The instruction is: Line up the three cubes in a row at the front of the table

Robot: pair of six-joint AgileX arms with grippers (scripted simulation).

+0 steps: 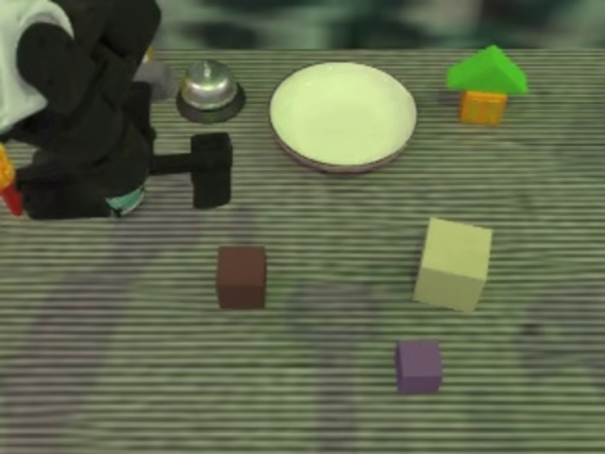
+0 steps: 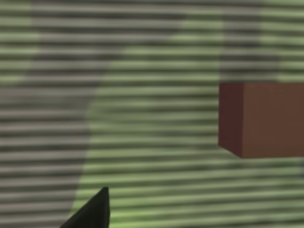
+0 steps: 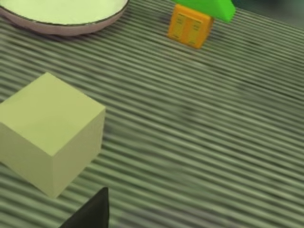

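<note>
Purple cube (image 1: 419,366) sits nearest the front edge, right of centre on the table (image 1: 113,378), touching nothing. Yellow cube (image 1: 455,264) stands just behind it and slightly right, apart from it. Brown cube (image 1: 241,276) lies left of centre, well apart from both, so the three cubes form no row. Left gripper (image 1: 211,170) is out over the table's left rear, its dark fingers pointing down; brown cube lies in front of it, near but not touching, nothing between the fingers. Cannot tell whether those fingers are spread or pressed together. Left wrist view shows the brown cube (image 2: 261,119) on striped table with one dark fingertip (image 2: 92,211) apart from it. Right arm is out of the top view; its wrist view shows the yellow cube (image 3: 50,130) close by, one dark fingertip (image 3: 92,211) just beside it with no visible contact, so the right gripper's state cannot be told. Bell (image 1: 209,89) and plate (image 1: 342,116) sit at the back, bell just behind the left gripper. Orange block (image 1: 483,106) with green roof (image 1: 488,71) stands at back right, well apart from the cubes.
</note>
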